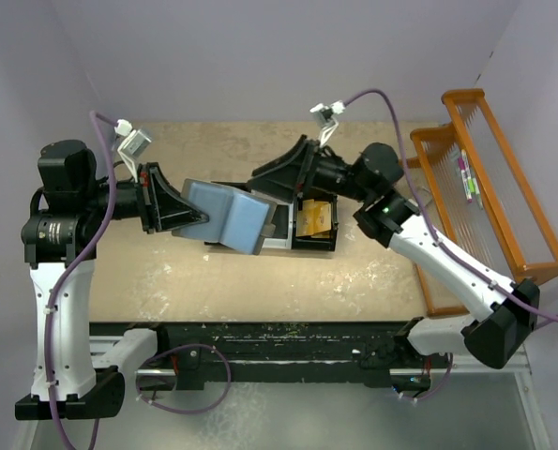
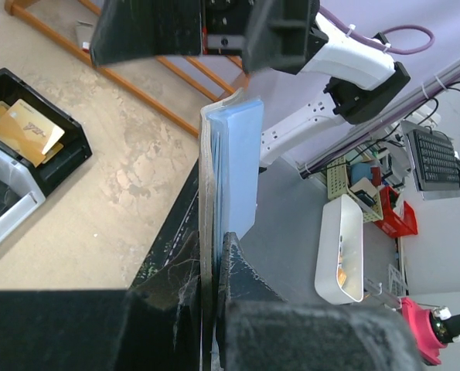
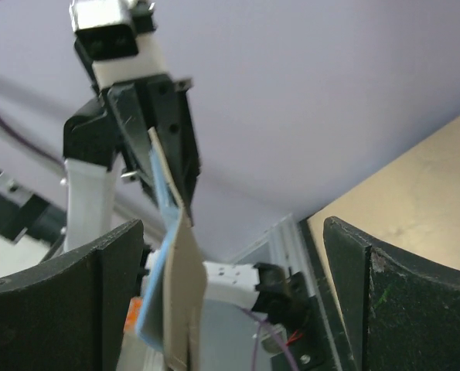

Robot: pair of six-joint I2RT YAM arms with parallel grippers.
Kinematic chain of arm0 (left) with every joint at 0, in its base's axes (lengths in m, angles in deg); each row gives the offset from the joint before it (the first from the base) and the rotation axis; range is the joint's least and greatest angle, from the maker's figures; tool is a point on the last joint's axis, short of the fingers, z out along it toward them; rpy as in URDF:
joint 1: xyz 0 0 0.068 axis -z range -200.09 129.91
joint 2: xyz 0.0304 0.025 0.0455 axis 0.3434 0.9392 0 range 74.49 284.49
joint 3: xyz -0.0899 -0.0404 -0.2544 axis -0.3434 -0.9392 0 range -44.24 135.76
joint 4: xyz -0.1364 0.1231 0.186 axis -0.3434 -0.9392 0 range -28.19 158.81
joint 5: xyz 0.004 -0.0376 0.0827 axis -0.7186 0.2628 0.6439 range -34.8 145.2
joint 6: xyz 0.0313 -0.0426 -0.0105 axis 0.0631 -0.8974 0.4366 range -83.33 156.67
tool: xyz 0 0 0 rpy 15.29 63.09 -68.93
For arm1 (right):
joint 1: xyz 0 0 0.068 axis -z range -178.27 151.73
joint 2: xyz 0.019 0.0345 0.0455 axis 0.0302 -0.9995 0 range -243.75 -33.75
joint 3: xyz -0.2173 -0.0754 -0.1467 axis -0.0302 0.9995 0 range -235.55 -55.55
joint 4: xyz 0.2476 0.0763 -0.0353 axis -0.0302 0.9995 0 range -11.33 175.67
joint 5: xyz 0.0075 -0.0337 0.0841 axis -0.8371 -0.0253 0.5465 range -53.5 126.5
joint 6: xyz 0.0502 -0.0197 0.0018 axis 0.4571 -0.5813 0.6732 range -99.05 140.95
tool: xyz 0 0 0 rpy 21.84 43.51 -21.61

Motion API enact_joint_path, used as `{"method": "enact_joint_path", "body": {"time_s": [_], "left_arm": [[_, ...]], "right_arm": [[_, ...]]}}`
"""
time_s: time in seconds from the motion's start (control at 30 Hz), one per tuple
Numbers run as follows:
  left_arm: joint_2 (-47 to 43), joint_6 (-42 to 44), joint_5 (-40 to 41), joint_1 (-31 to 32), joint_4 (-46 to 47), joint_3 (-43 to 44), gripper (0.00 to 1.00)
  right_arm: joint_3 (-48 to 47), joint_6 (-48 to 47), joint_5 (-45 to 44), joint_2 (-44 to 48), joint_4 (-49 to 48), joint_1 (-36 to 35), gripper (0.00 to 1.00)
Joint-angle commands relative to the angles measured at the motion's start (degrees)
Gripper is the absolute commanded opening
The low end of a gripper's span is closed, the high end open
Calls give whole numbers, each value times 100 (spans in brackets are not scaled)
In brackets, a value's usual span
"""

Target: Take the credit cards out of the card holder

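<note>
My left gripper point(image 1: 200, 217) is shut on the blue-grey card holder point(image 1: 230, 217) and holds it in the air above the table, its free end pointing right. In the left wrist view the holder point(image 2: 233, 162) stands edge-on, pinched between my fingers point(image 2: 214, 259). My right gripper point(image 1: 280, 186) is open just beyond the holder's free end. In the right wrist view the holder point(image 3: 172, 297) hangs between the spread fingers point(image 3: 230, 297), nearer the left one. Orange-gold credit cards point(image 1: 316, 217) lie in the bin tray's black compartment, also seen in the left wrist view point(image 2: 25, 131). I cannot make out any card in the holder.
The black-and-white bin tray point(image 1: 293, 242) sits on the table under the holder and the right gripper. An orange wire rack point(image 1: 490, 187) stands along the table's right edge. A black rail point(image 1: 288, 337) runs along the near edge.
</note>
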Motion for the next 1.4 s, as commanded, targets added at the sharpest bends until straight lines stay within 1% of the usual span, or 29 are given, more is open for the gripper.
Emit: {"method": "enact_joint_path", "body": {"time_s": [0.0,0.13,0.23,0.27,0.4,0.47,0.6,0.67,0.77,0.8,0.83,0.9,0.93,1.0,1.03,1.1,1.17,1.23,1.3,1.37], "left_arm": [[-14,85,-174,14,86,30,0],[18,491,147,14,-256,105,0],[49,755,364,14,-508,172,0],[49,780,374,14,-534,177,0],[61,841,367,13,-572,178,0],[66,841,333,14,-562,189,0],[67,841,259,14,-548,139,0],[79,818,214,14,-535,106,0],[92,700,102,14,-484,111,0],[85,666,54,9,-452,119,1],[80,626,-15,11,-425,128,4],[78,604,-216,14,-389,143,17],[79,604,-337,14,-394,154,25],[57,617,-492,14,-413,179,38],[44,642,-520,14,-434,189,42],[8,782,-510,14,-528,218,47],[16,991,-458,12,-724,287,48],[69,1225,-288,14,-947,350,48],[123,1513,-20,14,-1180,416,45],[176,1747,35,14,-1377,449,41]], "right_arm": [[-440,-353,236,-79,-30,-585,100],[-221,-272,380,-89,-314,-683,100],[-297,-489,490,-165,-73,-775,99],[-326,-561,523,-208,-5,-815,96],[-374,-834,513,-359,316,-927,80],[-360,-869,516,-407,380,-937,73],[-338,-779,536,-486,221,-987,64],[-426,-769,547,-548,201,-1007,55],[-505,-822,543,-576,281,-1008,36],[-473,-841,533,-558,285,-1008,26],[-408,-840,549,-530,303,-1008,18],[-237,-735,706,-469,229,-1003,5],[-139,-603,723,-435,26,-995,0],[-42,-570,724,-383,-27,-993,0],[-21,-563,760,-375,-53,-988,0],[14,-550,786,-344,-82,-990,0],[29,-549,777,-301,-65,-990,0],[22,-554,776,-258,-33,-990,0],[12,-577,764,-209,22,-990,0],[-3,-633,741,-159,115,-983,0]]}}
